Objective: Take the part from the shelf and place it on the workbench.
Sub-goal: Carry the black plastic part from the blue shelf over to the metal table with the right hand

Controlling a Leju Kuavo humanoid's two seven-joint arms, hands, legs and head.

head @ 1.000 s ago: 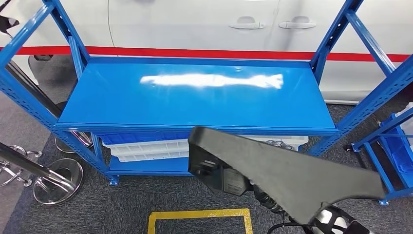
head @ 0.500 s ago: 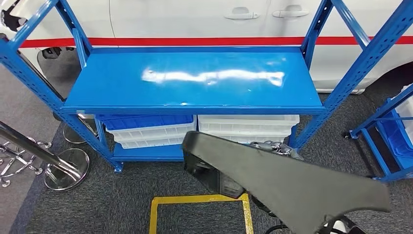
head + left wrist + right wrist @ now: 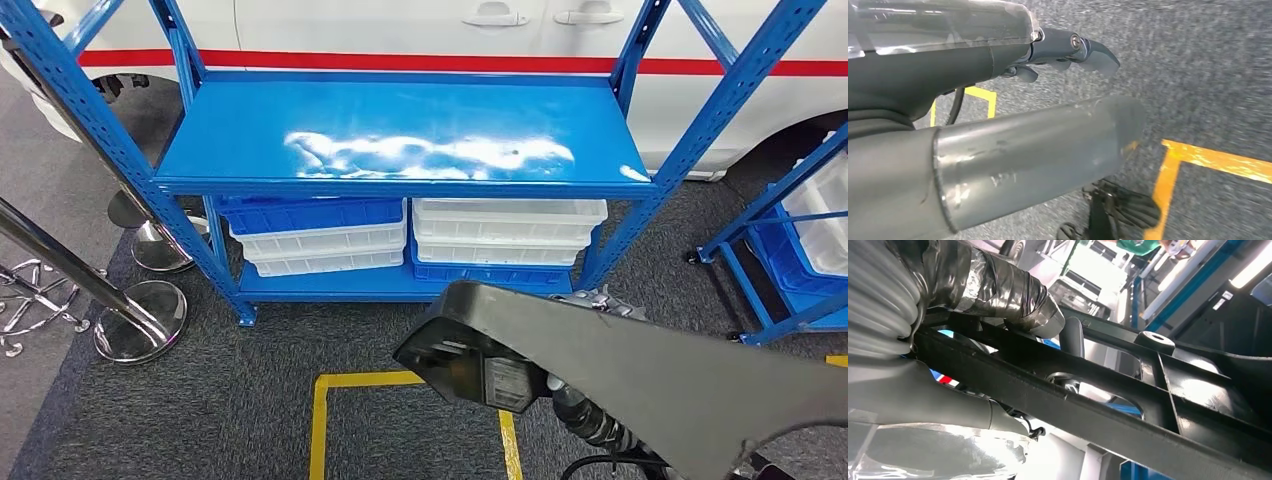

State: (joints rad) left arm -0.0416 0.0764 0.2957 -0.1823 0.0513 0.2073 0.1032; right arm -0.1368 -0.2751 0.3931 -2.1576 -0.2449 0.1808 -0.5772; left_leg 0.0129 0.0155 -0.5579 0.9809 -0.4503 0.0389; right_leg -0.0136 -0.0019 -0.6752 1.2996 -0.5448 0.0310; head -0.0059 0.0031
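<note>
Dark grey carpet (image 3: 250, 400) with yellow floor tape (image 3: 320, 420) below us; blue shelf (image 3: 400, 130) ahead, white bins (image 3: 510, 228) underneath. Our right hand (image 3: 998, 295) grips the black plastic part (image 3: 620, 385), held low over the floor, off the shelf. Our left hand (image 3: 1068, 50) holds nothing, fingers loosely apart
</note>
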